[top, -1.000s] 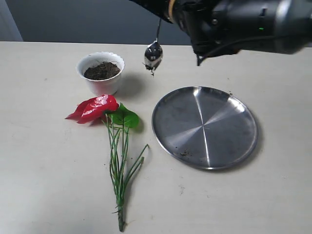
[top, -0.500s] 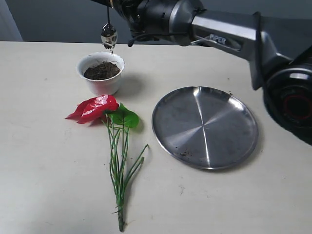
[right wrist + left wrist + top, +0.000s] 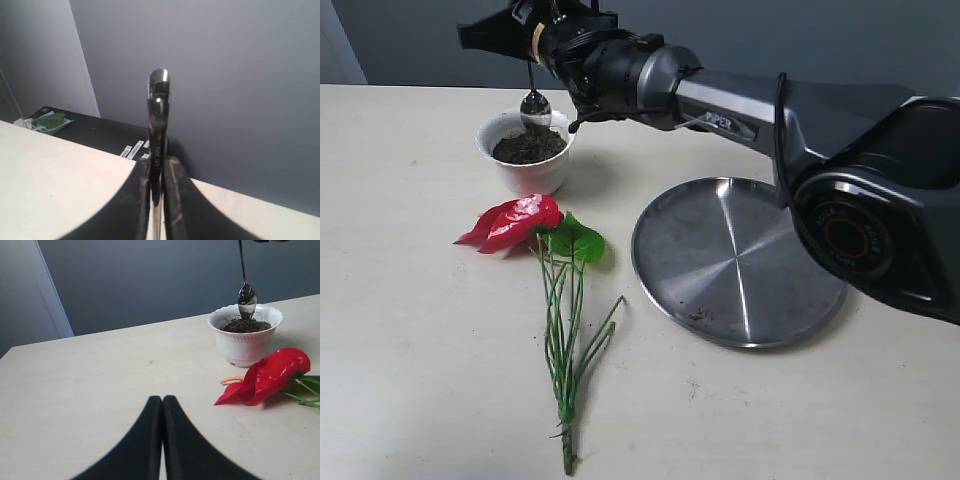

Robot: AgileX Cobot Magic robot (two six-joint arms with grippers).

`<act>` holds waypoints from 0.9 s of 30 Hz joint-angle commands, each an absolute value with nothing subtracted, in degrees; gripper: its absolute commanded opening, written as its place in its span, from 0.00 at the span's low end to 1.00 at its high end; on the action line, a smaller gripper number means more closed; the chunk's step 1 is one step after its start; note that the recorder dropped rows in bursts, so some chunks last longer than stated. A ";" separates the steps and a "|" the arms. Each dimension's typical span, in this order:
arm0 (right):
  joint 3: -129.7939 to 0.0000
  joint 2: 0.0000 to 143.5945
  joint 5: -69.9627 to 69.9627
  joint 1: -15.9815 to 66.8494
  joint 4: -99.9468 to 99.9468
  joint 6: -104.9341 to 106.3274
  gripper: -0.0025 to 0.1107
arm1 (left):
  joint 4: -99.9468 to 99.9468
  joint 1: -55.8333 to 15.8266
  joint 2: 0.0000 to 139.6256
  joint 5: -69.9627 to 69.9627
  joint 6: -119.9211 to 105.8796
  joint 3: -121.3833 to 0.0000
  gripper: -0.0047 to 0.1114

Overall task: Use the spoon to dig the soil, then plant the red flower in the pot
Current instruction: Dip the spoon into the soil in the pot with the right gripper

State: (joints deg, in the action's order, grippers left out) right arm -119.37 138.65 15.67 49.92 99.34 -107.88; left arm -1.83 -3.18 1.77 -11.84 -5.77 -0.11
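Behind the beige table [image 3: 420,380], grey wall [image 3: 800,40]

White lettering [image 3: 728,120] on my right arm [image 3: 760,100] reads "IPER"; its first part is hidden. Any stamp on the spoon [image 3: 158,115] handle is blurred. Small white labels [image 3: 133,149] on a dark surface [image 3: 95,131] are illegible.

Pale tabletop [image 3: 420,350]. A white pot [image 3: 525,180] sits directly below the right end effector [image 3: 528,48]; a red flower [image 3: 520,222] lies flat beside the pot, farther from the end effector; a steel plate [image 3: 740,260] lies well apart.
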 commanded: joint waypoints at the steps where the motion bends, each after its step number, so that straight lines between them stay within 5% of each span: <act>1: -119.73 139.92 15.85 49.60 99.95 -107.54 0.02 | -1.77 -3.01 1.34 -11.51 -5.63 0.00 0.04; 27: -126.43 142.26 12.83 50.07 99.95 -104.96 0.02 | -1.77 -3.01 1.34 -11.63 -5.63 0.00 0.04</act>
